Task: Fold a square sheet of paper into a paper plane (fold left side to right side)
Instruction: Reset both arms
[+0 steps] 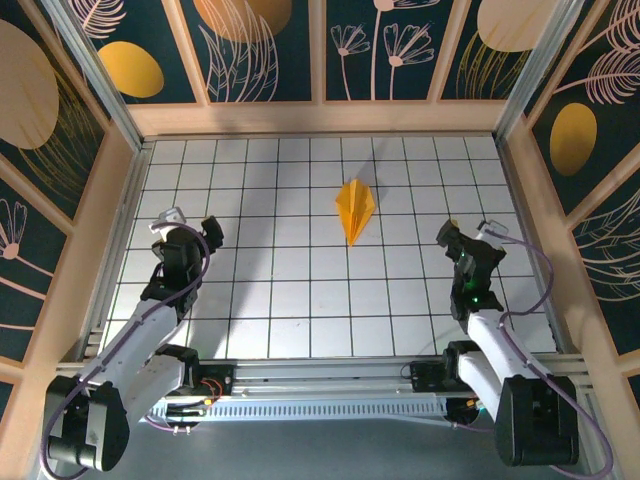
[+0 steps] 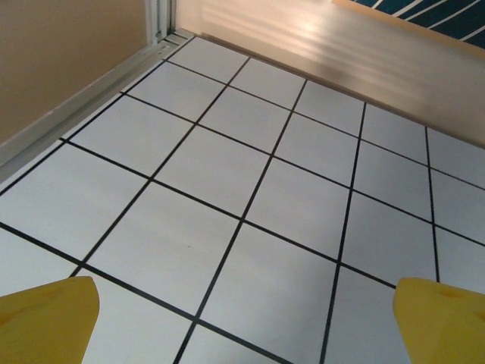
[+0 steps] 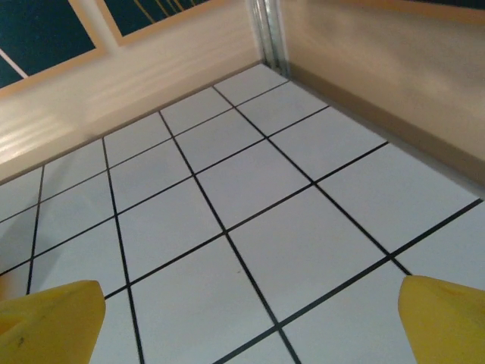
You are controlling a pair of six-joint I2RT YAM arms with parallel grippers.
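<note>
The square sheet of paper lies folded as an orange-yellow paper plane (image 1: pixel 355 208) with a centre crease. It sits on the white grid table (image 1: pixel 300 300) a little beyond the middle, with its long point towards the arms. My left gripper (image 1: pixel 190 224) hovers over the left part of the table, well apart from the plane. It is open, and its yellow fingertips (image 2: pixel 45 318) are spread wide over bare tiles. My right gripper (image 1: pixel 468 233) hovers over the right part, also open. Nothing lies between its yellow fingertips (image 3: pixel 447 315).
Wooden walls (image 1: pixel 310 118) with dark floral panels close in the table at the back and on both sides. A metal rail (image 1: pixel 330 372) runs along the near edge by the arm bases. The left wrist view reaches the back left corner (image 2: pixel 163 34) and the right wrist view the back right corner (image 3: pixel 269 53).
</note>
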